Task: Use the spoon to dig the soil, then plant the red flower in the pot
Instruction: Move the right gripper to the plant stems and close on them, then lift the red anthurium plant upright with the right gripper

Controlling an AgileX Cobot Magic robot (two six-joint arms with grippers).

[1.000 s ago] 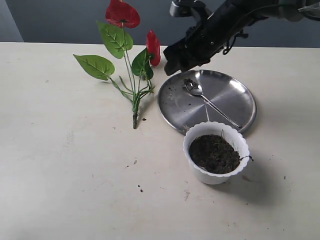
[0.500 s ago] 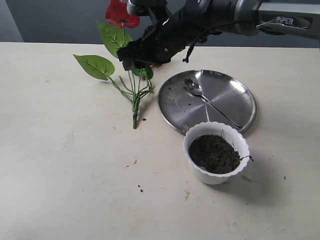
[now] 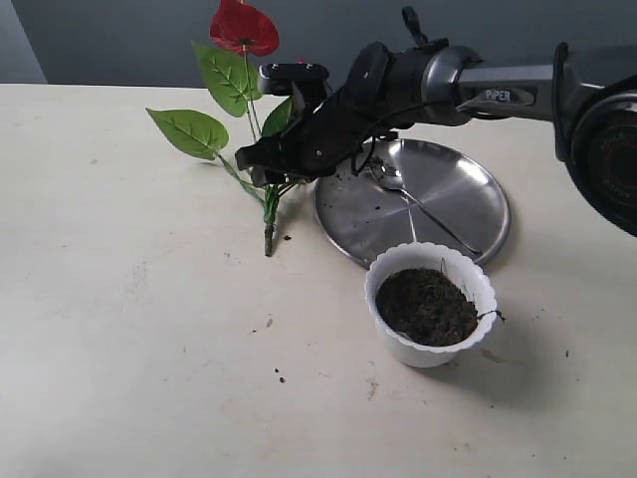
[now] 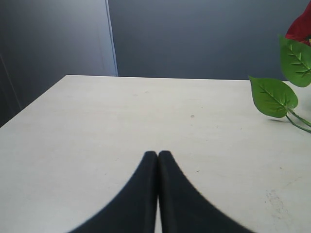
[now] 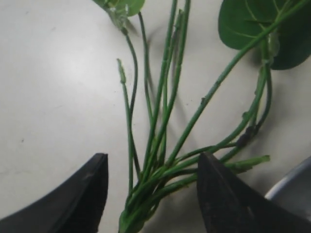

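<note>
The red flower [image 3: 242, 25] lies on the table at the back left, its green stems [image 5: 165, 121] gathered low. My right gripper [image 3: 265, 165] hovers over those stems and stands open, one finger on each side of the bundle, not touching it. The white pot [image 3: 430, 304] holds dark soil [image 3: 426, 305] at the front right. Behind it the spoon [image 3: 398, 189] rests on the steel plate [image 3: 468, 189], its bowl smeared with soil. My left gripper [image 4: 158, 154] is shut and empty over bare table; a leaf [image 4: 272, 97] shows to one side.
Soil crumbs [image 3: 280, 375] dot the table to the left of the pot and the plate's left part. The right arm [image 3: 478, 85] stretches across above the plate's back edge. The table's far edge meets a dark wall.
My right gripper swung left from above the plate's back rim, across the blooms, and came down over the flower's stems. Flower, spoon and pot have not moved.
</note>
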